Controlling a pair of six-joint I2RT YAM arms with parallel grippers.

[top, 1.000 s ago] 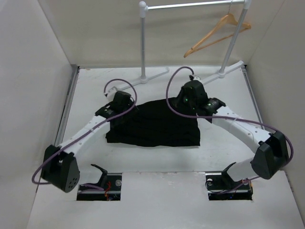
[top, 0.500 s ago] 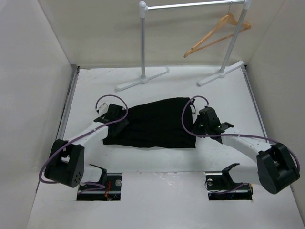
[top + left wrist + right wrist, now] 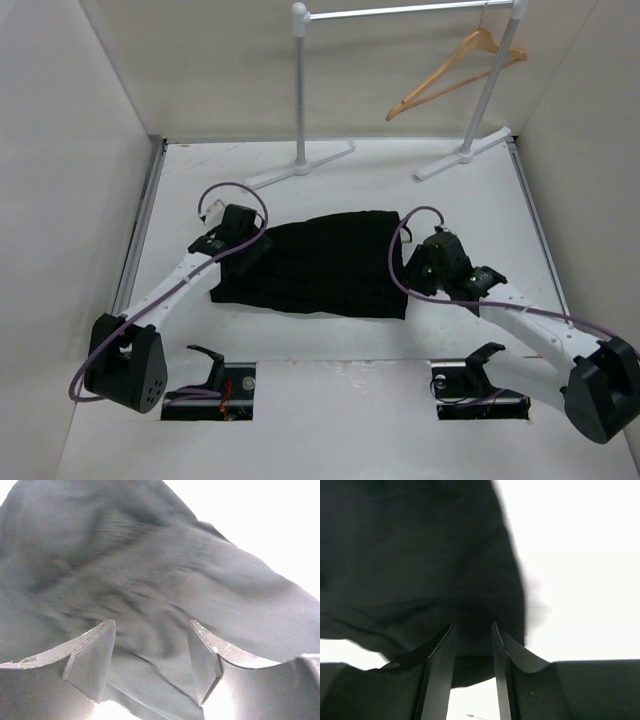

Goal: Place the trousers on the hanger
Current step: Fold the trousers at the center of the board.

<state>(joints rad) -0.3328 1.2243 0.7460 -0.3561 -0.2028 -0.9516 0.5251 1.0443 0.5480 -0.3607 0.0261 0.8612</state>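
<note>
The black trousers (image 3: 320, 265) lie folded flat in the middle of the table. The wooden hanger (image 3: 455, 72) hangs tilted from the rail at the back right, far from both arms. My left gripper (image 3: 243, 245) sits over the trousers' left edge. In the left wrist view its fingers (image 3: 95, 655) stand wide apart, so the left gripper (image 3: 152, 625) is open with the trousers (image 3: 150, 570) spread below. My right gripper (image 3: 415, 272) is at the trousers' right edge. In the right wrist view the right gripper (image 3: 473, 626) is open, with the hem of the trousers (image 3: 420, 555) in the gap between its parted fingers.
The silver clothes rail (image 3: 400, 12) stands at the back on two posts with flat feet (image 3: 300, 165) (image 3: 462, 155) resting on the table. White walls close in the left and right sides. Two cut-outs (image 3: 210, 390) lie near the arm bases.
Both arms have pulled back toward the near edge, and the trousers have slid slightly toward the near left. The right gripper's fingers have parted; the left gripper's gap is unchanged.
</note>
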